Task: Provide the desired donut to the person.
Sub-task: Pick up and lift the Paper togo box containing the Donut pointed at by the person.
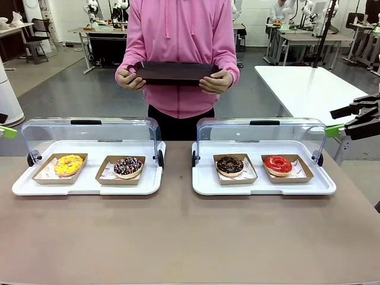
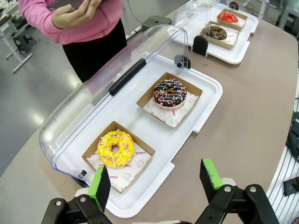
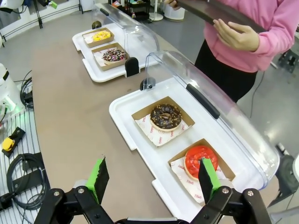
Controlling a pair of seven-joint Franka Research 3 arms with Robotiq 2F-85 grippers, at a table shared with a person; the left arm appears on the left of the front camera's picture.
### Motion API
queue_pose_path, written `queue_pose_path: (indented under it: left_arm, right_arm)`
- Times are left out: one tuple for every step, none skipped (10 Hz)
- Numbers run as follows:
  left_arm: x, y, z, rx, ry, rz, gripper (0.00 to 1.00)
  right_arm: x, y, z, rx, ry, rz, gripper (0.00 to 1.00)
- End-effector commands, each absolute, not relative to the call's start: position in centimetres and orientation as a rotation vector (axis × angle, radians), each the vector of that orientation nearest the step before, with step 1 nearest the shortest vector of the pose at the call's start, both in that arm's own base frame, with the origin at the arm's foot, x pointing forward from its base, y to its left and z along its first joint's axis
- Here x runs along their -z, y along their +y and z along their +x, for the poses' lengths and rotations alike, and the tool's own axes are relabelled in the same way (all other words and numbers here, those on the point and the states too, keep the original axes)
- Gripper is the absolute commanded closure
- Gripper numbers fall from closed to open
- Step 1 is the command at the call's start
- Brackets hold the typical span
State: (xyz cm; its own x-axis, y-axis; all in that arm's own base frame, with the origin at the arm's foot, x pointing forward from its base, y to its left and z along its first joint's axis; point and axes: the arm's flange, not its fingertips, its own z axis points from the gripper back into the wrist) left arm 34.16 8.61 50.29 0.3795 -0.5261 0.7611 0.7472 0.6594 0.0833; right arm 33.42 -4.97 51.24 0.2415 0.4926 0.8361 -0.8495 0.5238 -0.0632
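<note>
The person in the pink hoodie (image 1: 178,47) is cut off at the neck by the front view's top edge. The dark flat tray (image 3: 210,11) runs off the right wrist view's top. A green pad (image 3: 209,177) of the right gripper (image 3: 152,165) covers part of the red-glazed donut (image 3: 191,158). A green sliver (image 1: 7,132) at the front view's left edge is probably the left gripper (image 2: 154,170).
</note>
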Motion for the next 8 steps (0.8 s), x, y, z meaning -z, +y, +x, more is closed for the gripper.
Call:
queue_pose_path:
  left_arm:
    - [-50.15,8.77,34.2,0.834,-0.852,-0.299,0.0]
    - [-50.15,8.77,34.2,0.834,-0.852,-0.299,0.0]
    - [-50.15,8.77,34.2,0.834,-0.852,-0.299,0.0]
    - [-50.15,8.77,34.2,0.834,-0.852,-0.299,0.0]
    - [-50.15,8.77,34.2,0.834,-0.852,-0.299,0.0]
    - [-50.15,8.77,34.2,0.834,-0.852,-0.299,0.0]
    - [-50.15,8.77,34.2,0.834,-0.852,-0.299,0.0]
    - [-50.15,8.77,34.2,0.834,-0.852,-0.299,0.0]
  right_arm:
    - [-51.01,-4.98,33.64,-0.975,-0.948,0.462,0.0]
    - [-51.01,-4.98,33.64,-0.975,-0.948,0.462,0.0]
    - [-51.01,-4.98,33.64,-0.975,-0.948,0.462,0.0]
    - [-51.01,-4.98,33.64,-0.975,-0.948,0.462,0.0]
    - [-51.01,-4.98,33.64,-0.975,-0.948,0.462,0.0]
    - [-51.01,-4.98,33.64,-0.975,-0.948,0.462,0.0]
    - [-51.01,-4.98,33.64,-0.975,-0.948,0.462,0.0]
    - [-51.01,-4.98,33.64,-0.975,-0.948,0.462,0.0]
